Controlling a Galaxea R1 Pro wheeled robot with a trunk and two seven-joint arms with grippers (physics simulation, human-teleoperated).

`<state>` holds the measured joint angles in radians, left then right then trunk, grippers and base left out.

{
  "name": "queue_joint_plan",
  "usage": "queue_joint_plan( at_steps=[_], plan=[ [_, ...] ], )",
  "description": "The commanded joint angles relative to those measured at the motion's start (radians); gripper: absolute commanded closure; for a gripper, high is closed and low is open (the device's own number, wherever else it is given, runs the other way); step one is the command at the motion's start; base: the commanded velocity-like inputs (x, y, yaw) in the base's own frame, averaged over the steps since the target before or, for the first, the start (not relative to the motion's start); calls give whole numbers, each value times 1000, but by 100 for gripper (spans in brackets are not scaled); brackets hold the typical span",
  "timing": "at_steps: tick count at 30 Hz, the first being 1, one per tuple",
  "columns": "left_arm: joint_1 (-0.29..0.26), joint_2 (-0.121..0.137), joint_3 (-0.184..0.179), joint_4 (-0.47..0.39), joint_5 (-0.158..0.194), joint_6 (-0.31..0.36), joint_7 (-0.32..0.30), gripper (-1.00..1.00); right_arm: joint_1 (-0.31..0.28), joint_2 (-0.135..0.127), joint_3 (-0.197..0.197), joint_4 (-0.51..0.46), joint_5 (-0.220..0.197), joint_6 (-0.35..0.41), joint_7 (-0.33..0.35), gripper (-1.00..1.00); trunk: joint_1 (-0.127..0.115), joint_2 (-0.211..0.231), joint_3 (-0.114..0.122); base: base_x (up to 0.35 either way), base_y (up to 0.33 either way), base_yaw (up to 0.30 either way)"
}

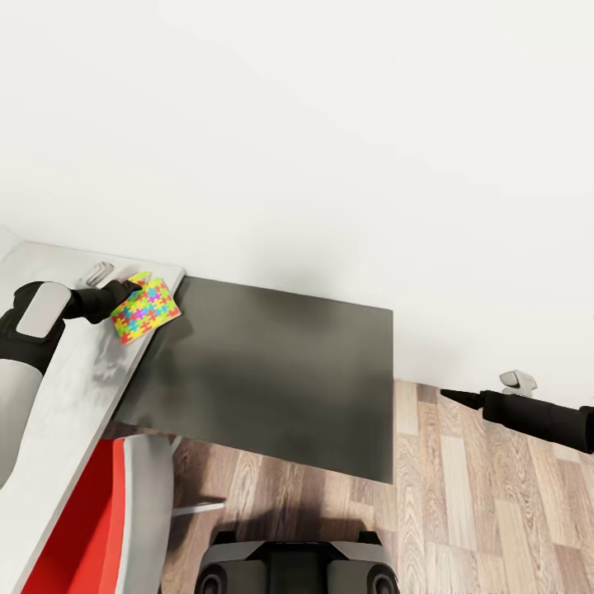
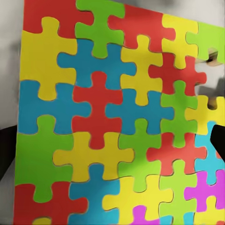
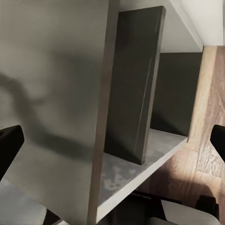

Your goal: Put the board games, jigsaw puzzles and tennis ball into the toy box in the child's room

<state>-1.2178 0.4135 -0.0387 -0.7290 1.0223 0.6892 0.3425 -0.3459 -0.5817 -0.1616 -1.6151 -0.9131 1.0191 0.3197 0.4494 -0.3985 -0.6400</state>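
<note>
We see the left gripper [image 1: 130,289] reaching over the pale desk [image 1: 78,388], its jaws at the edge of a jigsaw puzzle [image 1: 145,308] which sits tilted near the desk's far corner, just where the pale top meets the lower dark side table [image 1: 272,379]. From the left wrist camera the puzzle [image 2: 108,117] spreads right before the jaws, its red, yellow, blue and green pieces close up, with a dark fingertip [image 2: 219,138] at either side of the sheet; the jaws stand apart around it, though we cannot tell whether they press on it. The right gripper [image 1: 450,396] hangs well apart from the puzzle, out over the wood-plank floor [image 1: 487,511] beyond the dark table's far edge. In the right wrist view its fingertips [image 3: 9,143] are spread wide with nothing between them, the dark side table's top and open shelves lying ahead. A red and grey chair [image 1: 107,511] stands below the desk, near the left arm.
</note>
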Motion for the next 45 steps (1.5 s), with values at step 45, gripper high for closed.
queue_joint_plan(
  at_steps=[45],
  plan=[
    [1, 2, -2, -2, 21, 0, 7, -100, -1, 1, 0, 0, 10, 4, 10, -100, 1, -1, -1, 0, 0, -34]
  ],
)
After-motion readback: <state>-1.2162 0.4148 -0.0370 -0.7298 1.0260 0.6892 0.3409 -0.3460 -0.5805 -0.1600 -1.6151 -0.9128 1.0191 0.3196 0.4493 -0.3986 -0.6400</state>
